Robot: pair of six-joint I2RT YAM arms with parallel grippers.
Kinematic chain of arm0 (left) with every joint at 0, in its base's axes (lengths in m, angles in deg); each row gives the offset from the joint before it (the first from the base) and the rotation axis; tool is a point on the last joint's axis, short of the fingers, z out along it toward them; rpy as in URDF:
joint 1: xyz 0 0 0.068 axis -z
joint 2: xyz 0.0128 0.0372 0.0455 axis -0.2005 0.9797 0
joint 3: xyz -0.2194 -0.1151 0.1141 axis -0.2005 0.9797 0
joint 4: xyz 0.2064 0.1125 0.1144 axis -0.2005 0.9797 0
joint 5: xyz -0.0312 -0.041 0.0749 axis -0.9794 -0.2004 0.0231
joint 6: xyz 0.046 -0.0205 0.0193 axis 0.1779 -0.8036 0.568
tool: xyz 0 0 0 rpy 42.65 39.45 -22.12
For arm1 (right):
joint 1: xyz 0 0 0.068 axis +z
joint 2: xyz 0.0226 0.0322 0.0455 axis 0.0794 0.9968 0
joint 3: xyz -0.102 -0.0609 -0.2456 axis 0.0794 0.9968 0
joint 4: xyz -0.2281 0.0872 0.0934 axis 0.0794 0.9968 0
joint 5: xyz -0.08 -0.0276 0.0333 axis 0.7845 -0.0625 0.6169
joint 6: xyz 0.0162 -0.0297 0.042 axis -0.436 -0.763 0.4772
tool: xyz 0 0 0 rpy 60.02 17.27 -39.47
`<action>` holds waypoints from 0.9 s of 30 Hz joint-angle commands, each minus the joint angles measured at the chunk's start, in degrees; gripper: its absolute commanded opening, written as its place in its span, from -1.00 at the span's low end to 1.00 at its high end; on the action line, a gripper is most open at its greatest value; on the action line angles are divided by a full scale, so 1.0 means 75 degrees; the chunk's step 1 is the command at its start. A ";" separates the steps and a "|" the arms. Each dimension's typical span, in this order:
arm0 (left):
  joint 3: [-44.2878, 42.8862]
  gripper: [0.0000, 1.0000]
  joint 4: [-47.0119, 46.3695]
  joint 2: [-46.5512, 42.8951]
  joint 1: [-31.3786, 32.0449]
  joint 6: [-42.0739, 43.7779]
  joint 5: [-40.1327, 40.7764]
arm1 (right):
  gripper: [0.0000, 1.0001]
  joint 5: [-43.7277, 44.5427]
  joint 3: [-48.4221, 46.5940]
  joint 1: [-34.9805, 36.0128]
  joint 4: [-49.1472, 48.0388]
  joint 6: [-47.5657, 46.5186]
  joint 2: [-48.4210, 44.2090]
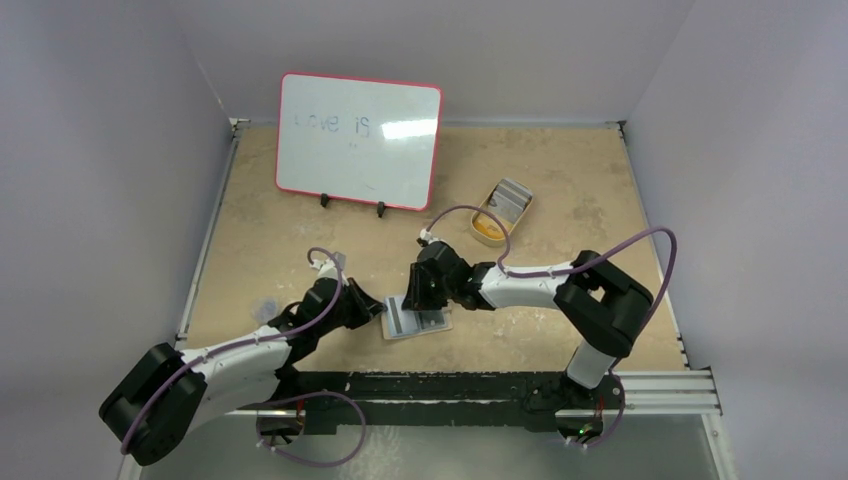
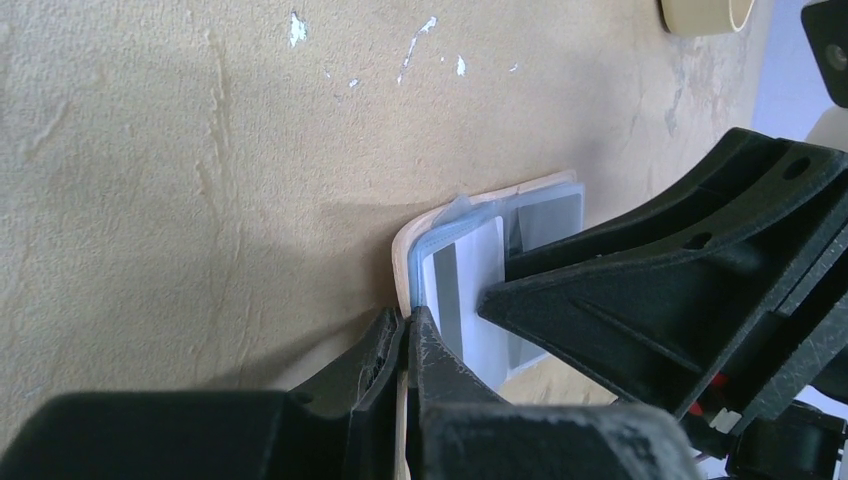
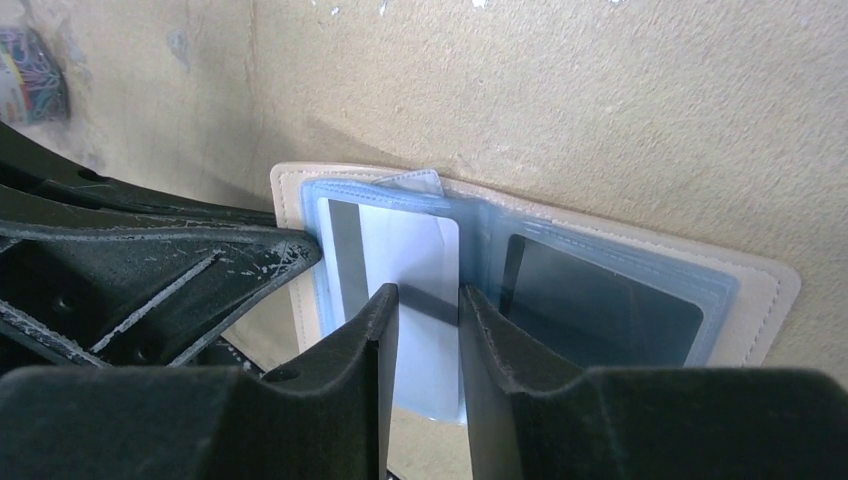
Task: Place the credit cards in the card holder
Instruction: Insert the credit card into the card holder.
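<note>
Your right tool [image 3: 428, 291], jaws narrowly parted, sits over the white striped card [image 3: 410, 250]. That card juts from the open card holder [image 3: 770, 290] on the worktop [image 1: 560, 180], long axis lying along the holder's fold, so push it sideways, to the left. Your left tool [image 2: 405, 315] pinches the holder's edge. One holder; two cards in it, counting the dark card [image 3: 600, 300].

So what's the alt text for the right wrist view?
An open tan card holder lies on the table, a white striped card partly in its left pocket, a dark card in the right. The right gripper has its slightly parted jaws over the white card; the left gripper touches the holder's edge.
</note>
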 commanded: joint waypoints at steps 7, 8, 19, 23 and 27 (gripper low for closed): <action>0.0059 -1.00 -0.0499 0.0018 0.0020 -0.0132 -0.0085 | -0.20 0.0833 -0.0461 0.0192 0.1071 -0.0173 -0.0345; 0.0050 -1.00 -0.0494 0.0018 0.0014 -0.0130 -0.0098 | -0.19 0.0743 -0.0455 0.0194 0.1001 -0.0235 -0.0347; 0.0084 -1.00 -0.0533 -0.0034 0.0020 -0.0190 -0.0133 | -0.36 0.0291 -0.0776 0.0435 0.0505 -0.0436 0.0268; -0.0009 -1.00 -0.0336 -0.0040 0.0020 -0.0107 -0.0054 | -0.52 0.0368 -0.0958 0.0526 0.0776 -0.0516 0.0336; -0.0126 -1.00 -0.0168 -0.0060 0.0017 -0.0045 -0.0019 | -0.59 0.0410 -0.1182 0.0488 0.1281 -0.0463 0.0150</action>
